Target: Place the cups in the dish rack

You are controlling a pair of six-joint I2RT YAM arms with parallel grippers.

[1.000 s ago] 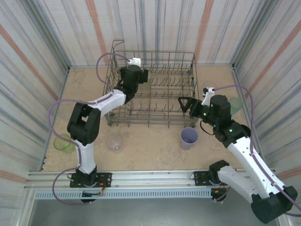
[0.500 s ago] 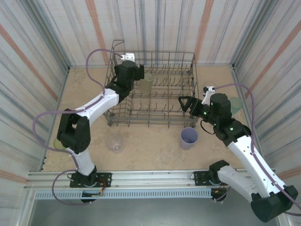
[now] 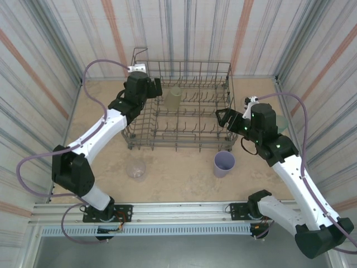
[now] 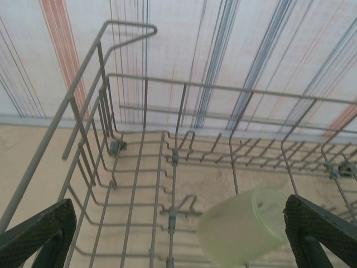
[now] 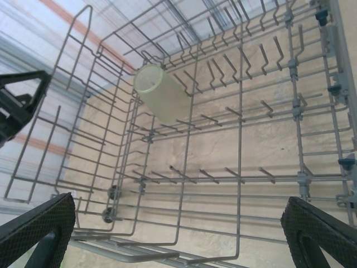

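The grey wire dish rack (image 3: 184, 62) stands at the back middle of the table. An olive-yellow cup (image 3: 173, 97) rests tilted among the tines in its back-left part; it also shows in the left wrist view (image 4: 245, 226) and the right wrist view (image 5: 162, 95). My left gripper (image 3: 158, 87) hovers open at the rack's left side, apart from that cup, nothing between its fingers (image 4: 39, 234). My right gripper (image 3: 222, 119) is open and empty over the rack's right front corner. A lavender cup (image 3: 224, 163) and a clear cup (image 3: 135, 168) stand on the table in front of the rack.
A teal cup (image 3: 282, 123) peeks out behind the right arm at the right wall. Striped walls close in the table on three sides. The rack's tall wire sides (image 4: 145, 81) and upright tines (image 5: 240, 167) lie close under both grippers.
My left gripper has drawn back to the left, away from the olive-yellow cup, which stays in the rack. The right gripper has shifted slightly up and right.
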